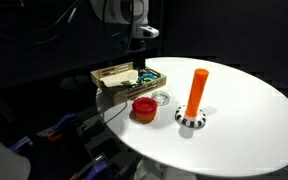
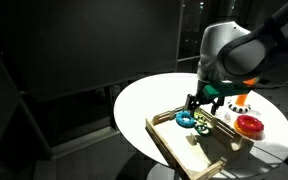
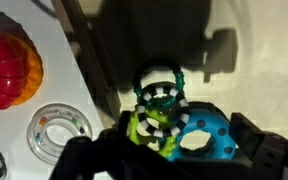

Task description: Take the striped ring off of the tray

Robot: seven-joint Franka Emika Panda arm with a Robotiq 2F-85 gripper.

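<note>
Dark fingers (image 3: pixel 89 160) of the gripper (image 3: pixel 174 165) fill the bottom of the wrist view. They stand wide apart and hold nothing.

Just past them four rings lie bunched up and touching: a blue ring (image 3: pixel 202 140), a lime-green ring, a dark-green beaded ring and the striped ring (image 3: pixel 162 98). The striped ring is on the wooden tray (image 3: pixel 254 90), so the job is not done yet.

I think the gripper is only lined up over the pile. It has yet to go down, pinch the striped ring alone, lift it and put it off the tray.

Farther away, on the white table (image 1: pixel 254 110), sit a red ring (image 1: pixel 144 107), a clear ring (image 1: pixel 162 97) and a tall orange peg (image 1: pixel 197 90).
</note>
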